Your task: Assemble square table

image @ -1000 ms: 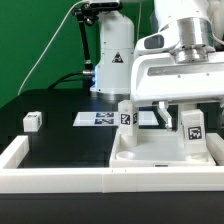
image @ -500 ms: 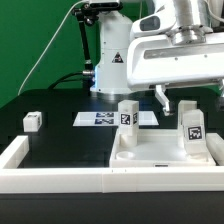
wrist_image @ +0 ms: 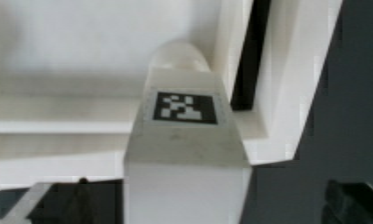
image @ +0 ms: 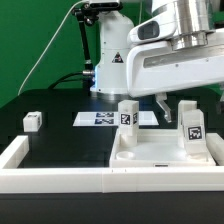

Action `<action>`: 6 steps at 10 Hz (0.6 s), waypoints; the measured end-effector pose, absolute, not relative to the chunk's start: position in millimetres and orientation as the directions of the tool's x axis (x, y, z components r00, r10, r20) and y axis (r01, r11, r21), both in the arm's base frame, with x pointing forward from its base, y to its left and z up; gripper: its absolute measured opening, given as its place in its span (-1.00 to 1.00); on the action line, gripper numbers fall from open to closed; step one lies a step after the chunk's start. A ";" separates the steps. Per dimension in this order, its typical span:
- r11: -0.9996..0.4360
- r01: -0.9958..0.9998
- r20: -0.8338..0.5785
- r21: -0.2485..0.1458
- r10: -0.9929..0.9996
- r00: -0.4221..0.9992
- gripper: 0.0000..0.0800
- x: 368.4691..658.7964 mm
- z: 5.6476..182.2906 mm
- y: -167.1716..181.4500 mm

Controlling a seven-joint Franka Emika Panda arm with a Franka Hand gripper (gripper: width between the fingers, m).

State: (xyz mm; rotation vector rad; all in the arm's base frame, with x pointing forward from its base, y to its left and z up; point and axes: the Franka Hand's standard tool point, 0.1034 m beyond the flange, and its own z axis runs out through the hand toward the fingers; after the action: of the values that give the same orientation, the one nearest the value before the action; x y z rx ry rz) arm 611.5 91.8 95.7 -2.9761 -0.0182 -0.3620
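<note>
The white square tabletop (image: 150, 158) lies at the exterior view's lower right, with three white legs standing upright in it: one at the back (image: 127, 113) left and two at the right (image: 190, 122). A fourth leg (image: 33, 120) lies loose on the black table at the left. My gripper (image: 190, 98) is open at the top of one of the right legs, holding nothing. In the wrist view that leg (wrist_image: 186, 150) rises between my dark fingertips (wrist_image: 67, 200), with a gap on each side, and the tabletop (wrist_image: 58, 80) is beneath it.
The marker board (image: 98, 118) lies flat behind the tabletop. A long low white border wall (image: 60, 168) runs along the front and up the left side. The robot base (image: 112, 60) stands at the back.
My gripper has risen only slightly, still at the top of one of the right legs, leaving the leg standing in the tabletop. The other parts have not moved.
</note>
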 end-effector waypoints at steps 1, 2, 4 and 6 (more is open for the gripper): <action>-0.988 0.031 0.198 -0.150 0.001 0.980 0.62 612.6 97.1 91.3; -0.986 0.036 0.134 -0.161 0.014 0.991 0.62 608.3 95.6 92.1; -0.985 0.041 0.066 -0.165 0.030 0.997 0.62 609.2 91.9 87.2; -0.987 0.038 0.087 -0.154 0.025 0.996 0.62 608.6 87.5 84.5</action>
State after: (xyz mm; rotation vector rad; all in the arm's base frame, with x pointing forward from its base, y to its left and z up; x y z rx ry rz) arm 608.6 84.5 87.5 -2.9819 -0.0474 -0.1274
